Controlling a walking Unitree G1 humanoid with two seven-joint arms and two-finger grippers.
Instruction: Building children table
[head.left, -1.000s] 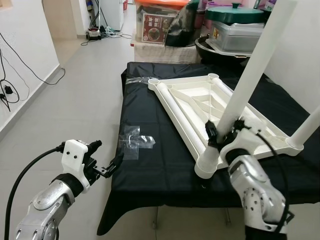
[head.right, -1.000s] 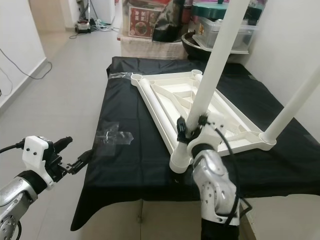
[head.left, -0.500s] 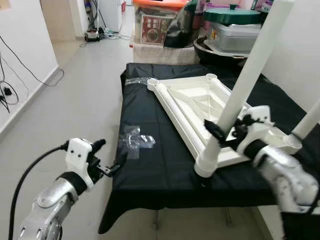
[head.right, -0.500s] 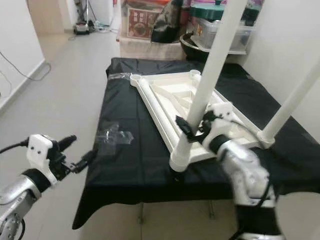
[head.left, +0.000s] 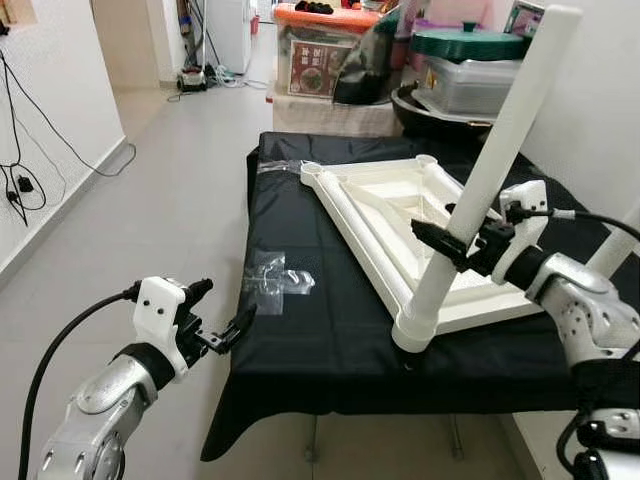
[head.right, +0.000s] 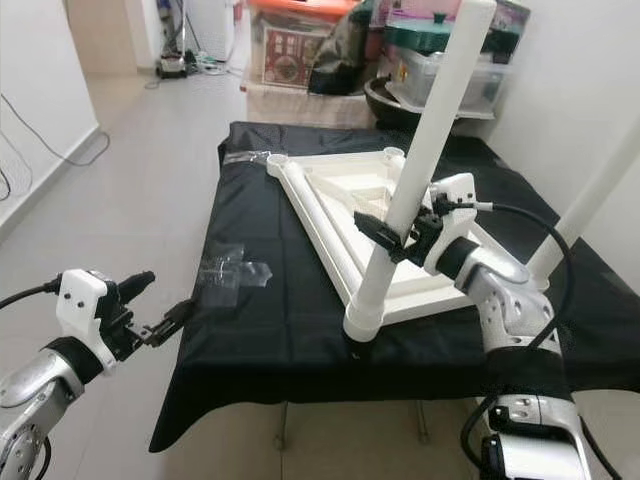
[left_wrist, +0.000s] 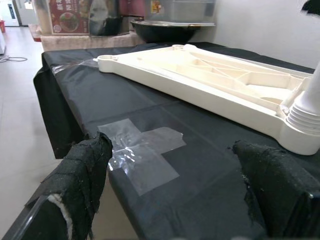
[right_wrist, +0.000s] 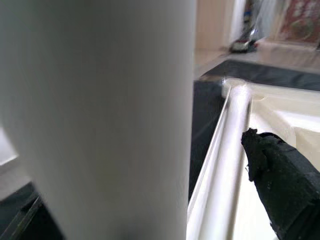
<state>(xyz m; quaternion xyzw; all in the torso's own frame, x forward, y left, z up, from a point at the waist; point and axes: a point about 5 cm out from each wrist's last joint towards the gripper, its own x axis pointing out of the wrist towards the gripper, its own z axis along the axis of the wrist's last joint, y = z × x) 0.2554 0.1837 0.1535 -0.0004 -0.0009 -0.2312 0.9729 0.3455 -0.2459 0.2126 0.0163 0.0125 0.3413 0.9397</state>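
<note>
Since a second ago the right gripper (head.left: 462, 247) has swung from below the near leg (head.left: 478, 197) to its side, fingers spread around the smooth white tube, not clamped. That leg stands in the corner socket of the upturned cream plastic tabletop (head.left: 385, 205) on black cloth (head.left: 320, 330); another leg (head.right: 590, 195) stands right of it. Two far sockets look unfilled. Beside the cloth's edge, the left gripper (head.left: 228, 331) hovers, released.

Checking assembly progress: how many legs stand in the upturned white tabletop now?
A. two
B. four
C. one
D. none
A: one white leg stands in the near corner of the tabletop, a second leg at the right corner; the two far sockets are empty.
</note>
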